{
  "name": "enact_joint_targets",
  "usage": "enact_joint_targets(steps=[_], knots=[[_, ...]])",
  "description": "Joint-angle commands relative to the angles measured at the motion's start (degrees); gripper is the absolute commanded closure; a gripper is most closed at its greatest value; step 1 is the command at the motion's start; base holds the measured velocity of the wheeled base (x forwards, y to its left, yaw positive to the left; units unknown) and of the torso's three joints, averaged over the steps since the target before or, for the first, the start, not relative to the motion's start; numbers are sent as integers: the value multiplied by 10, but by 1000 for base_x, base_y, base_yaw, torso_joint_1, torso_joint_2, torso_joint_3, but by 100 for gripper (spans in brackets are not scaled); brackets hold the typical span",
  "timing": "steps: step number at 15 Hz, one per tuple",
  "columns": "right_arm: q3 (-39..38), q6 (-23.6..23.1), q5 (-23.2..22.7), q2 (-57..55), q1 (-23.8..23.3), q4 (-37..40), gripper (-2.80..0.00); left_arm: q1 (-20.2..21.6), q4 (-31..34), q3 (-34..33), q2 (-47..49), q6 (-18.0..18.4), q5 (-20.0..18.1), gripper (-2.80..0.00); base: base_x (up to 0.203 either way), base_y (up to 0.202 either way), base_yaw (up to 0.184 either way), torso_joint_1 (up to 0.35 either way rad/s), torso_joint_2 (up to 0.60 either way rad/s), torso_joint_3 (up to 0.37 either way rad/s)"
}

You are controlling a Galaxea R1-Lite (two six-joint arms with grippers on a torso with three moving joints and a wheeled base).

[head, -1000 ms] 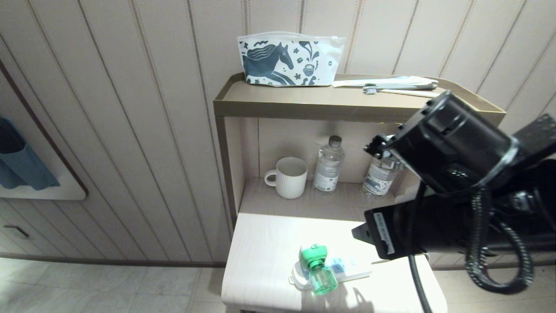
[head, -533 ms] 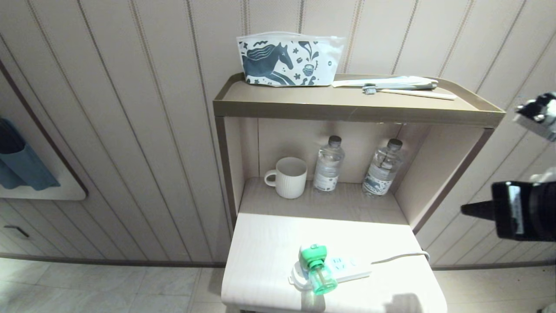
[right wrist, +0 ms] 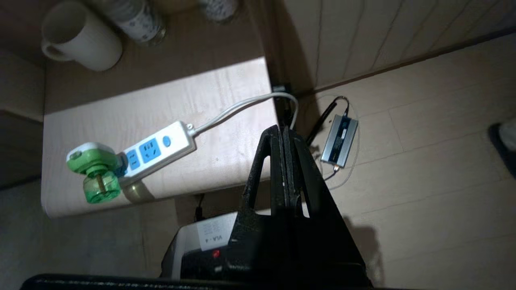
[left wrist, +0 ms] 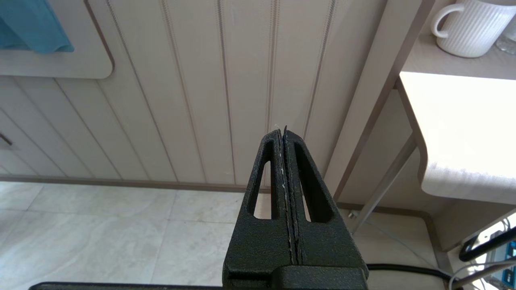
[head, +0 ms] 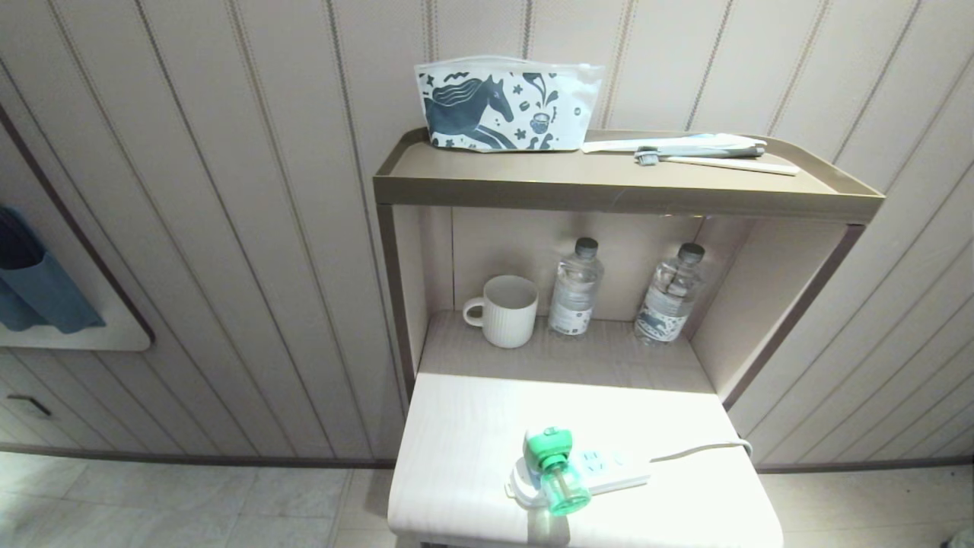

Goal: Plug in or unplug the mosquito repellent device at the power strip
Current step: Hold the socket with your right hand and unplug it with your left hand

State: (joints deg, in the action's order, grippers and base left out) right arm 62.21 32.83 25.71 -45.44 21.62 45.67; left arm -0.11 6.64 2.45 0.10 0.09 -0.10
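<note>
The green mosquito repellent device [head: 557, 470] sits plugged into the end socket of the white power strip [head: 609, 470], near the front edge of the pale table [head: 472, 426]. In the right wrist view the device [right wrist: 96, 173] and the strip [right wrist: 159, 150] lie well off from my right gripper [right wrist: 283, 129], which is shut and empty beyond the table's side, above the floor. My left gripper [left wrist: 283, 129] is shut with nothing in it, parked low to the table's left, facing the panelled wall. Neither arm shows in the head view.
A white ribbed mug [head: 506, 310] and two clear water bottles [head: 576, 288] stand in the shelf recess behind the table. A horse-print pouch [head: 506, 103] rests on the top shelf. The strip's white cord [head: 696, 450] runs off the table's right edge. A silver box [right wrist: 340, 140] lies on the floor.
My right arm, which filled the right of the head view, has pulled away to the right and out of that view. The device stays plugged into the strip.
</note>
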Motion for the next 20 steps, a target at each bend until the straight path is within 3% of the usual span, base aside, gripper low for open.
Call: enact_joint_targets(steps=[1,4,8,13,15,18,20], knots=[[-35,-23,21,121,-68,3,0,0,0,0,1,0,0,0,0,0,0,0,0,0],[-100,-101,34,213,-153,-1,0,0,0,0,1,0,0,0,0,0,0,0,0,0],[-207,-149,16,297,-178,-39,0,0,0,0,1,0,0,0,0,0,0,0,0,0],[-385,-228,3,431,-215,-165,0,-1,0,0,1,0,0,0,0,0,0,0,0,0],[-461,-264,-16,448,-216,-286,0,-1,-1,0,1,0,0,0,0,0,0,0,0,0],[-564,-360,-118,451,-217,-413,0,-1,0,-1,1,0,0,0,0,0,0,0,0,0],[-600,-382,-205,453,-217,-449,0,0,0,0,1,0,0,0,0,0,0,0,0,0]])
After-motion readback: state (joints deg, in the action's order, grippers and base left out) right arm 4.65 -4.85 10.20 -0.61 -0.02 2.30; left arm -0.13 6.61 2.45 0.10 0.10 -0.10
